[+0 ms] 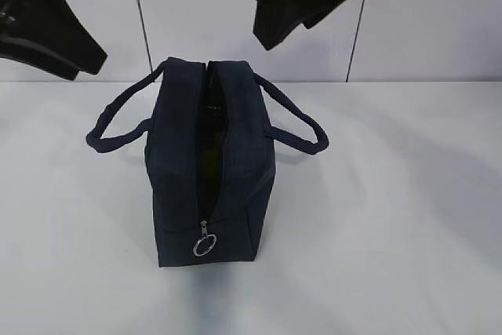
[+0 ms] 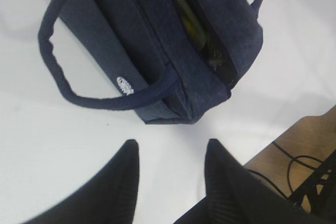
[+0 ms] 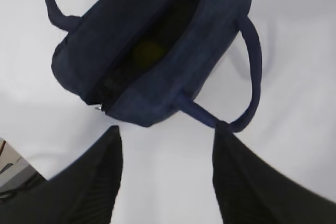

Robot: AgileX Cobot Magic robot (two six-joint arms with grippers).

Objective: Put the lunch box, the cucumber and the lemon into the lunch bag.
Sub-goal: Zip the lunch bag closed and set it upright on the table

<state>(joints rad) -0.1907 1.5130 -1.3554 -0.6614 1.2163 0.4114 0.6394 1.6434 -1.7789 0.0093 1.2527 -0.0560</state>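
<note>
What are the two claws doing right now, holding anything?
Left gripper: open, holding nothing, above the table beside the lunch bag.
Right gripper: open, holding nothing.

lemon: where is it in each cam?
Exterior view: not identifiable; the lunch bag slot shows only a dark interior.
Left wrist view: yellow patch, probably the lemon, inside the open slot, upper middle.
Right wrist view: lemon dim yellow inside the bag opening, above centre.
Shared landmark: the bag's open zipper slot, flanked by its two loop handles.
</note>
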